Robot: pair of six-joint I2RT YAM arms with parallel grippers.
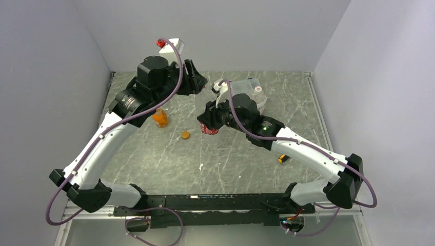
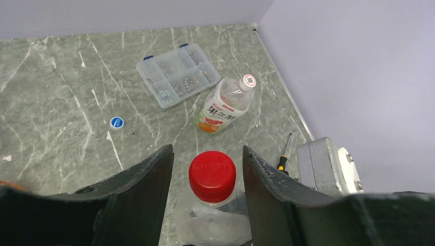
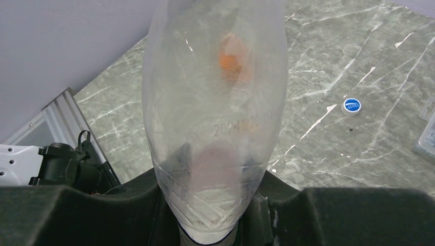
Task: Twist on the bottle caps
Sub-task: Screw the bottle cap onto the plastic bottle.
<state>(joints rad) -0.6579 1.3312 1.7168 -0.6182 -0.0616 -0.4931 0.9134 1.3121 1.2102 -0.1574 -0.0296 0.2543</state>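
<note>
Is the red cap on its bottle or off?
On. The red cap sits on the neck of the clear bottle in the left wrist view; how tightly screwed, cannot tell.

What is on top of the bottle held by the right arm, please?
A red cap sits on the neck of the bottle, with the left jaws either side, not touching. The threads are hidden under it.

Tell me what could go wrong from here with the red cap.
1. The round red plastic cap sits off-centre between the fingers of the open left gripper; closing might push it aslant.
2. The right gripper grips the clear plastic bottle; turning the cap might twist or squash it.
</note>
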